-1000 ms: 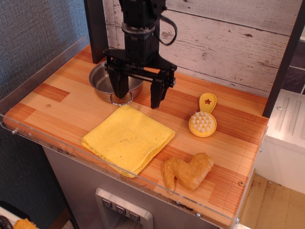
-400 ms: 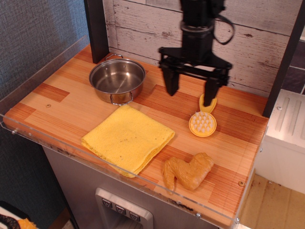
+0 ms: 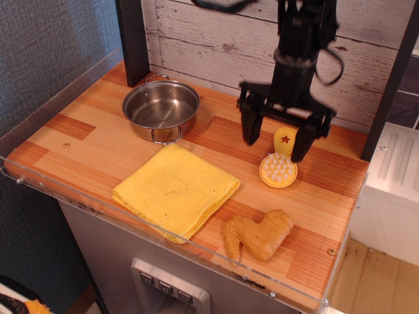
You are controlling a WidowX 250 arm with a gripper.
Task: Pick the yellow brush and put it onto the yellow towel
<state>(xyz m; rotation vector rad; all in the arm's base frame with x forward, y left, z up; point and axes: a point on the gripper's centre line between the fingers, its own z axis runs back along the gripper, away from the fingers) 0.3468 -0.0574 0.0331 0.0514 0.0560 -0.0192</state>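
On the worktop: a wooden striped worktop [image 3: 78, 131] carries everything here.
Brush: the small yellow plastic brush with a round bristly head and a red star on its handle [image 3: 280, 161] lies flat near the back right. Its bristles point up.
Towel: the folded square yellow cloth towel [image 3: 175, 190] lies near the front, well apart from the brush, to its left as I look.
Gripper: the black gripper [image 3: 279, 144] is wide open. It holds nothing. One finger is on each side of the brush handle.
Arm: the black arm comes straight down from above, with the fingers pointing at the worktop. I cannot tell if the tips touch the wood.
How the brush will feel: I think it is light and hard. The smooth plastic may be a bit slippery, and it could slip or twist out if only its edge gets pinched.
Where to grab: I think the handle, close to the round head, is the best spot.
Other things: a shiny round metal pot [image 3: 161, 109] sits at the back left. A golden-brown heart-shaped toy chicken wing [image 3: 257, 235] lies near the front edge.
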